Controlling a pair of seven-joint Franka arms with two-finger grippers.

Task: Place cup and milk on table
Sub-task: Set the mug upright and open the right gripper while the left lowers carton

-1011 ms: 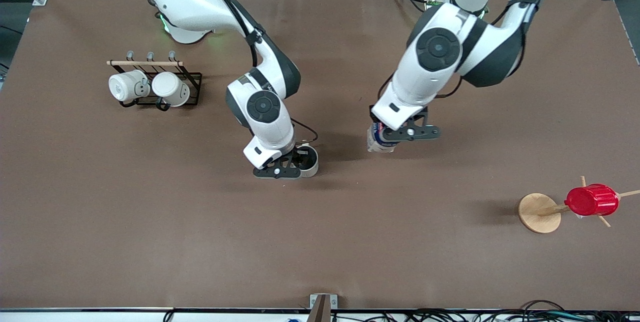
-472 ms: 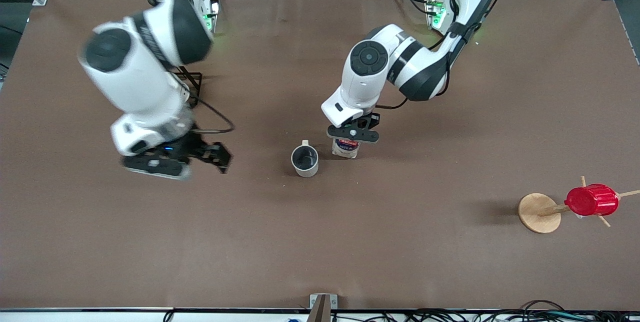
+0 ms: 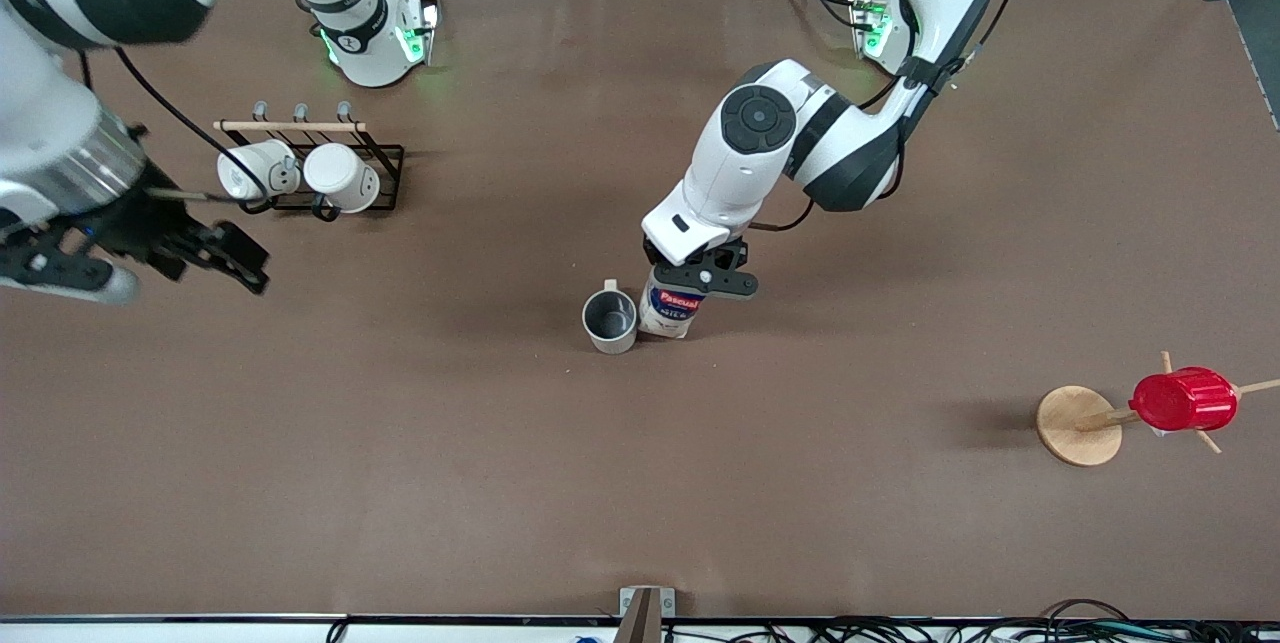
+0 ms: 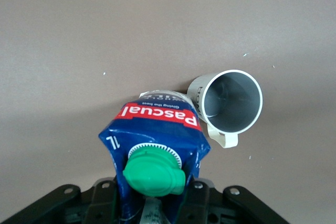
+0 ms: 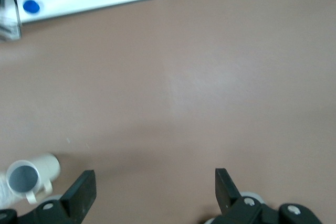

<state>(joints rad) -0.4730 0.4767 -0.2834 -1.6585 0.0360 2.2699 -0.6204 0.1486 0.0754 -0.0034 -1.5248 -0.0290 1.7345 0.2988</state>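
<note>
gripping the upright milk (image 3: 672,311), the left claw (image 3: 703,280) sits at the cup's (image 3: 610,320) 2 o'clock; right claw (image 3: 150,258) wide, moving away.

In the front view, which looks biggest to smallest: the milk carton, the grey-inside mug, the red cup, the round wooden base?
1. Red cup and round wooden base: look alike, too close to rank.
2. Milk carton, partly hidden under the left gripper.
3. Mug, slightly smaller.

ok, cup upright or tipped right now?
Upright. The cup stands on the table with its dark inside facing up, beside the milk, which the left gripper holds. Right gripper is off near the mug rack, open.
</note>
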